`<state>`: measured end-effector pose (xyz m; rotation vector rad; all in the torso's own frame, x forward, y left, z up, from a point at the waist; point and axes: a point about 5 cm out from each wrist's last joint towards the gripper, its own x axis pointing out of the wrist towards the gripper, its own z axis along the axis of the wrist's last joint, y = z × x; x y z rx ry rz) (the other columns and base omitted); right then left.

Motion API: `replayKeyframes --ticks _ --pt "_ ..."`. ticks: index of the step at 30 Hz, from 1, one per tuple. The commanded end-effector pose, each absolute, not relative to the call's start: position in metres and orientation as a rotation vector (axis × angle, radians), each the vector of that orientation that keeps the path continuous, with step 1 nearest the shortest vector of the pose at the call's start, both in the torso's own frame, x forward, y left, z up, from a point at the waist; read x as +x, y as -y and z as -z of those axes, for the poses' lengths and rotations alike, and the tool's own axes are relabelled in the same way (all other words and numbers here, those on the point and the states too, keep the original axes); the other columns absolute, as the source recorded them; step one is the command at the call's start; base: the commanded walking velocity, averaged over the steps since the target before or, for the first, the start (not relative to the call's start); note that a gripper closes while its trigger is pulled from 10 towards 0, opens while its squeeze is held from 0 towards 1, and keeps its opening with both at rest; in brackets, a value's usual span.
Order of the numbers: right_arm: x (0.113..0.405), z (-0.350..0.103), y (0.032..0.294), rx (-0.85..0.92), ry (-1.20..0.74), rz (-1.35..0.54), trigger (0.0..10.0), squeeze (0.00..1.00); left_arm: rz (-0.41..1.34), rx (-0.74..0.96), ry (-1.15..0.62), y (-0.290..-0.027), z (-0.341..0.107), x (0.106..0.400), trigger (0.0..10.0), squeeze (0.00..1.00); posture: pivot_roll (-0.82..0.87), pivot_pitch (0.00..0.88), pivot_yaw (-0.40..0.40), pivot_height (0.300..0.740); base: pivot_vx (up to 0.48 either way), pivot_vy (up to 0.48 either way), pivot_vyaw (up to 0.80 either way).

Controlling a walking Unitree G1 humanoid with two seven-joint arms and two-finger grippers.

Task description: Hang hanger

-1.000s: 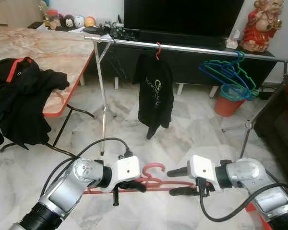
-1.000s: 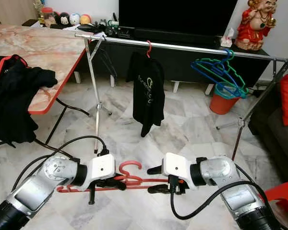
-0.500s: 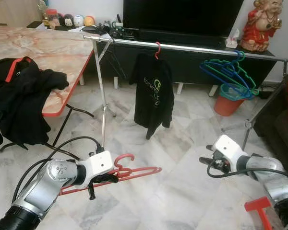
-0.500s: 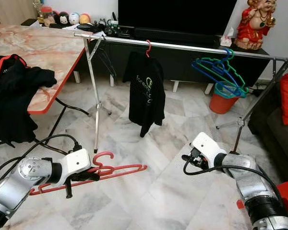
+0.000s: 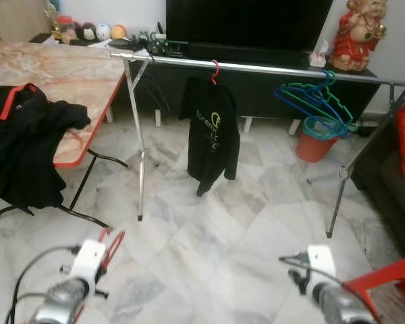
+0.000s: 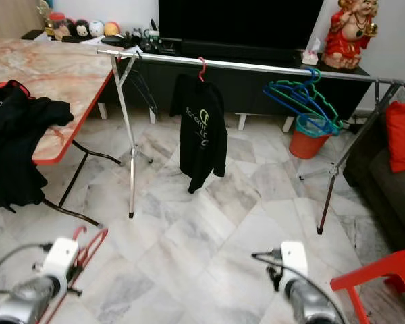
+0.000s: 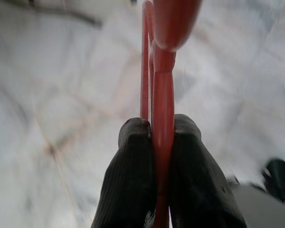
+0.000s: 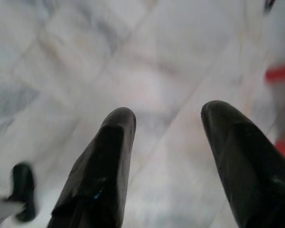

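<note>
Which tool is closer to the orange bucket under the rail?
The right tool, low over the floor on the orange plastic bucket's side. The left tool, gripping a red plastic hanger, is farther away.

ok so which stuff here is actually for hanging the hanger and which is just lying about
For the job:
red plastic hanger, clamped in left gripper
silver clothes rail

Lying about:
black t-shirt on rail
blue and green hangers
black jacket on table
orange bin

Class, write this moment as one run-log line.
left gripper: shut on red hanger, low | right gripper: open, empty | rail: shirt hung | red hanger: not yet hung
</note>
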<state>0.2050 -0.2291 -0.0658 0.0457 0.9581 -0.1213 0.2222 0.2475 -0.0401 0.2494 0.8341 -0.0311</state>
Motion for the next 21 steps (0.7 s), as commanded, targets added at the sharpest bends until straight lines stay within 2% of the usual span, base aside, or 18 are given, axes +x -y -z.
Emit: replayKeyframes --ticks 1,4,8,10,14,21 --pt "0.189 0.073 0.235 0.056 -1.001 0.181 10.0 0.00 -0.007 0.220 -0.845 -0.248 0.045 0.216 10.0 0.00 0.05 0.000 -0.113 0.740 0.000 0.000 0.00" --pt "0.165 0.086 0.229 0.071 -1.063 0.205 10.0 0.00 -0.020 0.183 -0.911 -0.242 0.060 0.200 10.0 0.00 0.05 0.000 -0.115 0.740 0.000 0.000 0.00" --pt "0.155 0.092 0.220 0.099 -1.079 0.220 10.0 0.00 -0.048 0.138 -0.937 -0.240 0.066 0.191 10.0 0.00 0.04 0.000 -0.104 0.740 0.000 0.000 0.00" --pt "0.147 0.098 0.204 0.105 -1.092 0.203 10.0 0.00 -0.095 0.099 -0.983 -0.239 0.075 0.178 10.0 0.00 0.02 0.000 -0.083 0.740 0.000 0.000 0.00" --pt "0.147 0.100 0.189 0.087 -1.092 0.170 10.0 0.00 -0.114 0.078 -1.017 -0.236 0.082 0.166 10.0 0.00 0.01 0.000 -0.072 0.740 0.000 0.000 0.00" --pt "0.146 0.101 0.179 0.038 -1.092 0.130 10.0 0.00 -0.156 0.067 -1.037 -0.241 0.084 0.162 10.0 0.00 0.03 0.000 -0.084 0.740 0.073 0.000 0.00"
